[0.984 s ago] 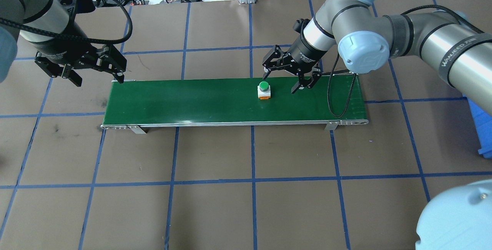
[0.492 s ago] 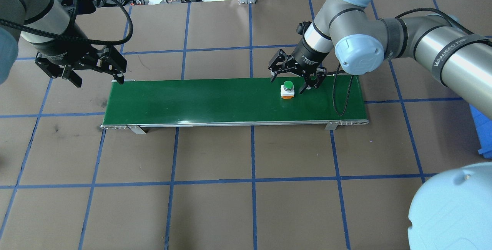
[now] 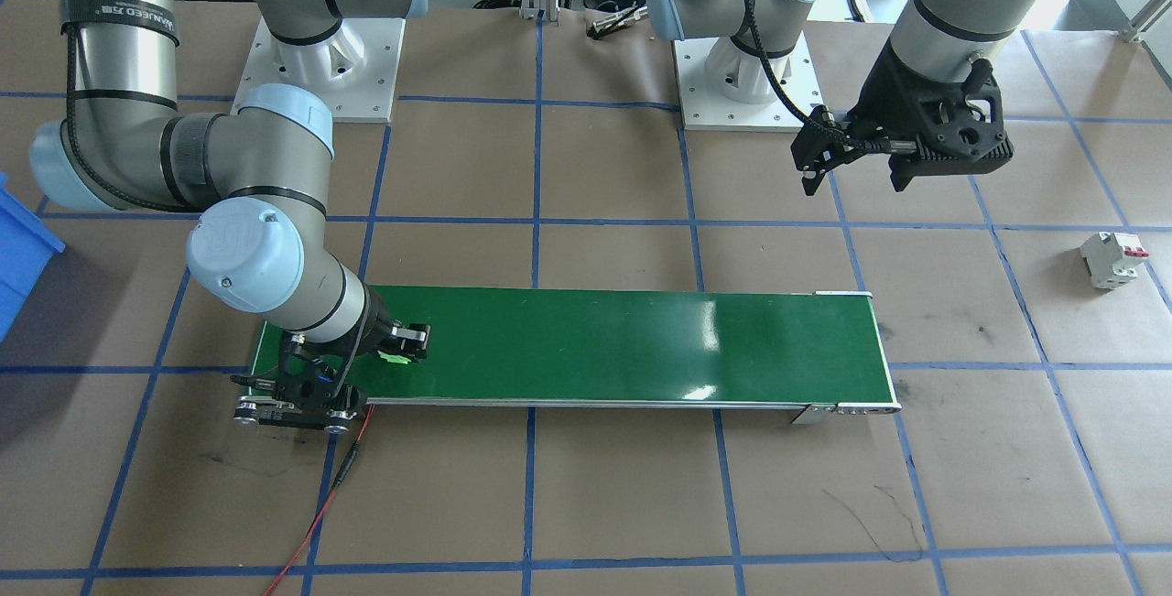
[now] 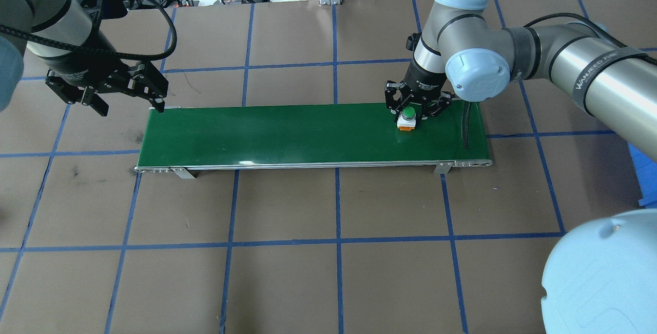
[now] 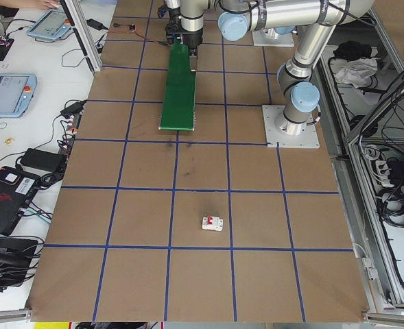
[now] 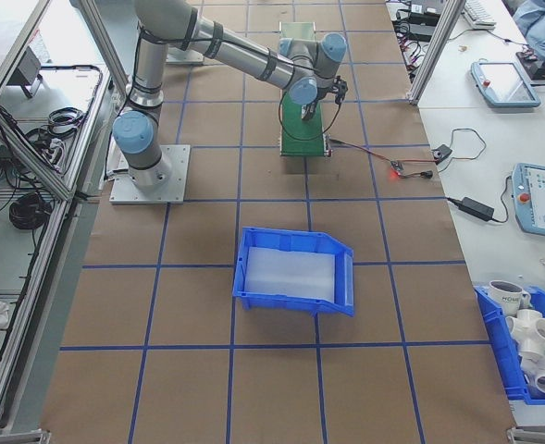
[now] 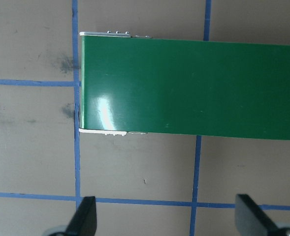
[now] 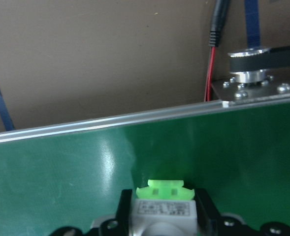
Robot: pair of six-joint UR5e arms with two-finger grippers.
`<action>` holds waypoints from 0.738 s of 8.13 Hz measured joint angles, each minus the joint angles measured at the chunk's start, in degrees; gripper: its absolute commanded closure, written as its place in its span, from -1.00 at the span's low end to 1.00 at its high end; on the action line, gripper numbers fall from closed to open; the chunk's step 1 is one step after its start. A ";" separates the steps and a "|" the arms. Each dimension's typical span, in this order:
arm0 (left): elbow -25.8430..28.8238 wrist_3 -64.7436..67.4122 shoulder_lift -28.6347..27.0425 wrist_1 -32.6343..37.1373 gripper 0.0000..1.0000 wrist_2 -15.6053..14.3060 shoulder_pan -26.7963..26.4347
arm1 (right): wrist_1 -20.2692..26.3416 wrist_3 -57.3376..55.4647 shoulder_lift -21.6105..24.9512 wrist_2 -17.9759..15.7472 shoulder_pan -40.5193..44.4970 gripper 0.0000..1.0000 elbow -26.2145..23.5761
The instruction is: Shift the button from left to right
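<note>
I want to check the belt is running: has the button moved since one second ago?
Yes. The button has moved toward the conveyor belt's right end, where the right gripper now brackets it.

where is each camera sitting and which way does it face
Exterior front-facing: across the table, facing the robot bases; left gripper hangs open, right arm low over the green belt.
Overhead exterior: behind the robot, looking down; right gripper around the button.
Exterior left: the table's end, looking along it; circuit breaker nearest.
Exterior right: the opposite end; blue bin nearest.
Left wrist-mounted: straight down on the belt's end, fingertips showing.
Right wrist-mounted: close on the button.
All six views show the belt.
</note>
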State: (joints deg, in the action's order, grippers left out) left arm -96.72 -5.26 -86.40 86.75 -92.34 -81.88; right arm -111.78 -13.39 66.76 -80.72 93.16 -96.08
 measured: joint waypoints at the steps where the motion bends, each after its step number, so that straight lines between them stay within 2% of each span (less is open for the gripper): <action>1: -0.01 -0.05 0.00 0.00 -1.00 0.02 0.02 | 1.09 0.90 0.14 -1.76 0.00 1.00 0.02; 3: -0.05 -0.09 0.00 0.04 -1.00 0.00 0.06 | 2.43 2.90 0.95 -4.61 -0.05 1.00 1.08; 5: -0.11 -0.13 0.00 0.08 -1.00 -0.26 0.30 | 7.66 4.36 4.17 -9.10 -1.57 1.00 6.90; 6: -0.13 -0.17 0.00 0.08 -1.00 -0.23 0.49 | 10.12 7.31 6.10 -9.76 -4.50 1.00 9.26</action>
State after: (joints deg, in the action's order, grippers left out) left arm -96.84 -5.43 -86.39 86.83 -92.58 -81.39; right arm -101.66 -6.08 72.86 -90.47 88.67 -86.82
